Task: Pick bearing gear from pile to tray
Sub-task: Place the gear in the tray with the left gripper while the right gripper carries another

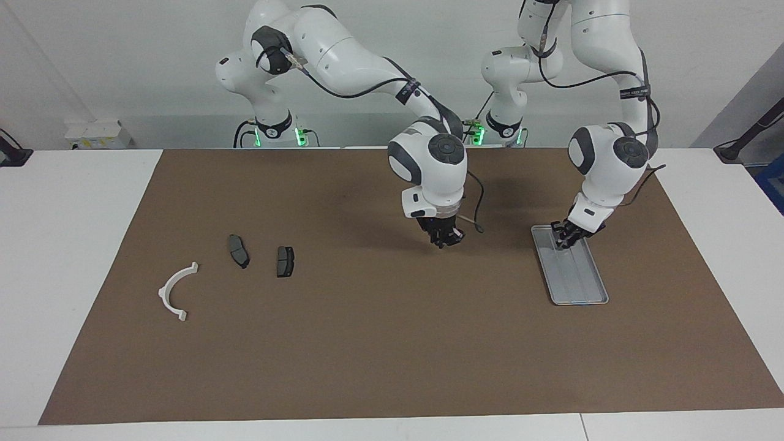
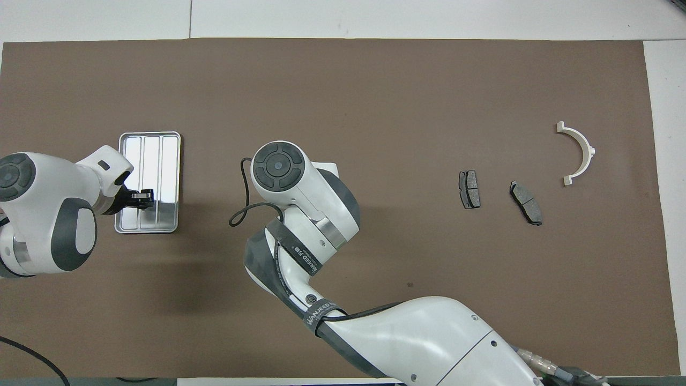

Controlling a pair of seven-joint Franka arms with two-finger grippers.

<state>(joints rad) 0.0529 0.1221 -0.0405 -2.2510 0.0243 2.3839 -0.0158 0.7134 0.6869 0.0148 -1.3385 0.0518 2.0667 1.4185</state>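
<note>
- The right claw [image 1: 446,237] hangs over the bare brown mat [image 1: 367,337] about midway along the desk [image 1: 61,245], between the pile and the tray. Its arm stretches in from the right arm's end. The fingertips are closed only partway, and I cannot make out whether anything sits between them.
- The left claw [image 1: 566,236] [image 2: 142,198] is low over the end of the tray [image 1: 579,282] [image 2: 161,155] nearer to the robots. I cannot tell whether it is open or closed, or whether it carries anything.
- The tray, silver-grey and ribbed, lies flat on the mat toward the left arm's end of the desk.
- The pile lies toward the right arm's end. Its two dark brake pads [image 1: 238,250] [image 2: 526,202] lie side by side but apart; the second pad [image 1: 285,261] [image 2: 469,189] is closer to mid-desk.
- The white half-ring bracket [image 1: 164,293] [image 2: 588,151] lies flat, farther from the robots than the pads and closest to the desk's end.
</note>
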